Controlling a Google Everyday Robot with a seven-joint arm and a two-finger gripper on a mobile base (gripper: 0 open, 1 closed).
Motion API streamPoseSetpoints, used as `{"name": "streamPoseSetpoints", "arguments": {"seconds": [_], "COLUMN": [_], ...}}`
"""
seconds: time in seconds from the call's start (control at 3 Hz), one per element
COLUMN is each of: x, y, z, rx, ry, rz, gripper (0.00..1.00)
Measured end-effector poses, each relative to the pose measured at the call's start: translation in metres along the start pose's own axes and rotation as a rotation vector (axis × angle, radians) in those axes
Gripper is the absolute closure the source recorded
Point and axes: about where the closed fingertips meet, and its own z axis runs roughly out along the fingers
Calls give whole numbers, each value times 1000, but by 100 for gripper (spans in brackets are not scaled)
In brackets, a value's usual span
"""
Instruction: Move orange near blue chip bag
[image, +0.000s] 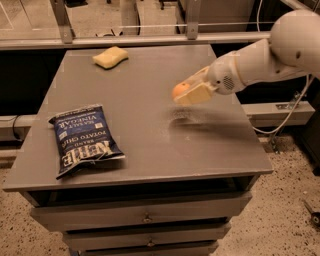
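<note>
Camera view. The tool, at the end of the white arm reaching in over the right edge of the counter, is pinching the orange between its pale fingers. The fruit hangs clear of the surface, right of centre, and a soft shadow lies on the counter just beneath it. The blue chip bag lies flat near the front left corner, well apart from the orange. A yellow sponge rests near the back edge and plays no part.

We judge the step in hand to be the carry toward the bag. To do it well, we would hold the pinch firm and travel leftward and toward the front edge at the present height. We would lower only once the fruit is just beside the bag's right side, and not over it. We would set the fruit down before letting the fingers part, since a round fruit may roll.

The orange is near-spherical, so we can assign it no long axis, and its stem dimple cannot be made out. The bag's long axis runs roughly from back to front, slightly skewed. Its lettering reads inverted from this view.
</note>
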Motion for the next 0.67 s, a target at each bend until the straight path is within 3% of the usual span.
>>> {"name": "streamPoseSetpoints", "arguments": {"seconds": [0.33, 0.67], "x": [-26, -48], "y": [70, 118], "z": [44, 77], "rx": [-149, -251], "ry": [-54, -100], "rz": [-76, -140], "gripper": [100, 100]}}
